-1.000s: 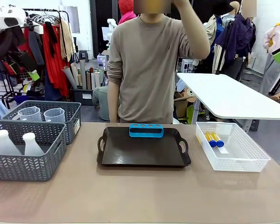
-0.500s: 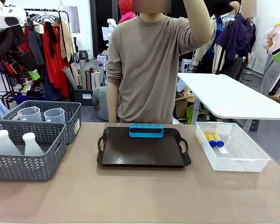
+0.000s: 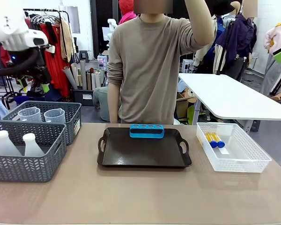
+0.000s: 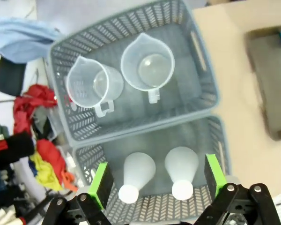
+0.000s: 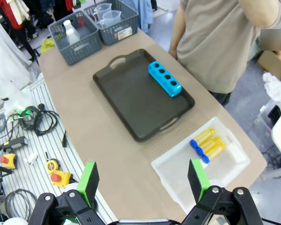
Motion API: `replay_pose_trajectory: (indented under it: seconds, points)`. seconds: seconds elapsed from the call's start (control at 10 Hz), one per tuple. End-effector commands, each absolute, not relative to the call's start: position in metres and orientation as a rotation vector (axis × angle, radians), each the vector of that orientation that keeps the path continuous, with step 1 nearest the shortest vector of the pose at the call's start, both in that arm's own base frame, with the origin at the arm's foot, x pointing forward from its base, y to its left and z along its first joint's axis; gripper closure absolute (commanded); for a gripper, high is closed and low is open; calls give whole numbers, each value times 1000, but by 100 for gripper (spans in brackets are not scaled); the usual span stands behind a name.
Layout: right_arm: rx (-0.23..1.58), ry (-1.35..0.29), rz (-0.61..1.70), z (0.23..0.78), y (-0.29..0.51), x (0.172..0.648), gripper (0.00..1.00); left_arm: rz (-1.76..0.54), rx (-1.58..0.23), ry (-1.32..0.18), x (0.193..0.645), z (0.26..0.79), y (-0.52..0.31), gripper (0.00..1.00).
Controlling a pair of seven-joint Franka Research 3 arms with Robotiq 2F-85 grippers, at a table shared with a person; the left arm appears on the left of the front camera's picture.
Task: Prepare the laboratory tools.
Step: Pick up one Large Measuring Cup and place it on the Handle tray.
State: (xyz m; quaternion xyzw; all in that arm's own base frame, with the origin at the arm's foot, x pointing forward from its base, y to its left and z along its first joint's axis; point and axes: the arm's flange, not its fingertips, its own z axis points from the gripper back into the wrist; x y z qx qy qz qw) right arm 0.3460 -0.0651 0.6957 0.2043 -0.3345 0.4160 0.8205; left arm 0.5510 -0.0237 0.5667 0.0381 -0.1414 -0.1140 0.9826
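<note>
Both arms' jaws stand apart and empty above the bench [image 3: 140,197]; the tools lie in baskets.

The left jaws hang open high over two grey baskets at the bench's left. The nearer grey basket [image 3: 23,164] holds two white conical flasks [image 3: 4,144], upright side by side. In the middle lies the black tray [image 3: 145,152], with the blue rack [image 3: 146,131] at its far edge, its holes unfilled. To the right, the white basket [image 3: 239,164] holds the amber tubes with blue caps [image 3: 213,139], lying flat together. The right jaws hang open high above this side. The farther grey basket [image 3: 75,119] holds two clear beakers [image 3: 55,115], upright. A person [image 3: 150,70] stands behind the tray, one arm raised.
</note>
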Motion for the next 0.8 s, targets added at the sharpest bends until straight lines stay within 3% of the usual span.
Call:
replay_pose_trajectory:
  seconds: [0.0,0.4,0.7]
  points:
    - [455,-731,903,697,-64,347,0,-102,119,-250,574,555,-21,0]
    - [455,-731,903,697,-64,347,0,-52,75,-212,608,512,-8,0]
    - [455,-731,903,697,-64,347,0,-73,83,-199,605,502,-7,0]
